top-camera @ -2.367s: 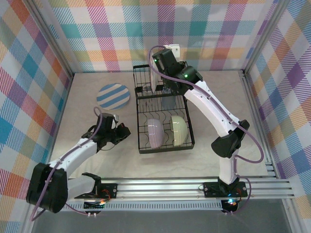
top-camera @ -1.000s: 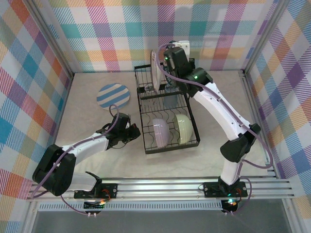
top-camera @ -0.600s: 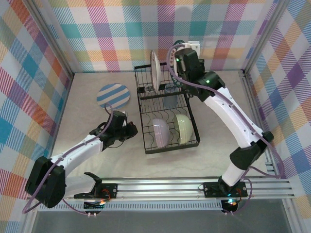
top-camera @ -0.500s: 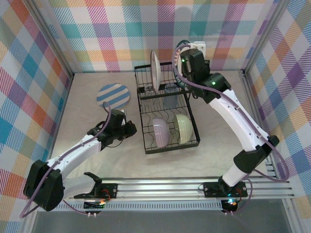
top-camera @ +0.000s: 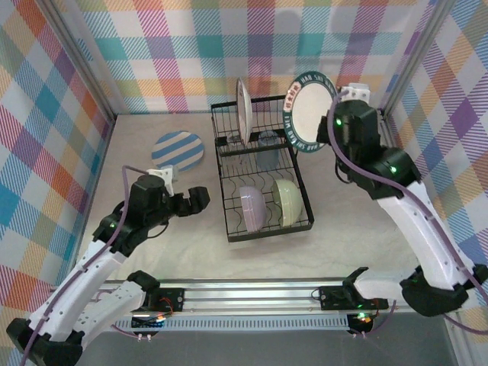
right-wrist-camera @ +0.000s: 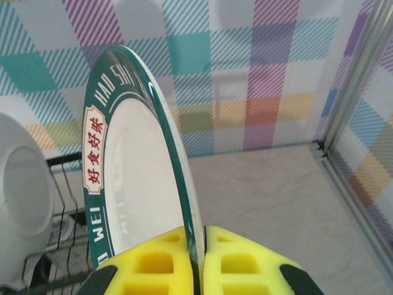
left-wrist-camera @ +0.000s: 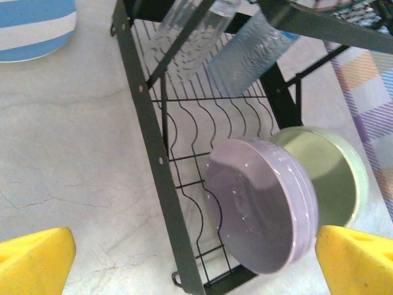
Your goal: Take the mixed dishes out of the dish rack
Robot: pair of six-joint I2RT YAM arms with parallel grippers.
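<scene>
My right gripper (top-camera: 334,123) (right-wrist-camera: 198,258) is shut on the rim of a white plate with a dark green border and orange-red lettering panels (top-camera: 309,112) (right-wrist-camera: 138,184), held upright in the air beside the rack's far right corner. The black wire dish rack (top-camera: 226,191) (left-wrist-camera: 152,138) still holds a white plate (top-camera: 242,110) (right-wrist-camera: 24,196) standing on edge, a lavender bowl (top-camera: 252,207) (left-wrist-camera: 261,212), a pale green bowl (top-camera: 284,202) (left-wrist-camera: 328,175) and bluish glass tumblers (top-camera: 267,149) (left-wrist-camera: 245,55). My left gripper (top-camera: 191,201) (left-wrist-camera: 195,270) hovers open just left of the rack's near end, facing the lavender bowl.
A blue-and-white striped plate (top-camera: 178,150) (left-wrist-camera: 34,24) lies flat on the table left of the rack. Checked walls close in the back and both sides, with a metal corner post (right-wrist-camera: 353,104) at the right. Bare table lies right of the rack (top-camera: 351,191).
The right gripper has lifted the green-rimmed plate out of the rack and swung it rightward, its face now turned to the camera. The left arm has risen and pulled slightly back from the rack.
</scene>
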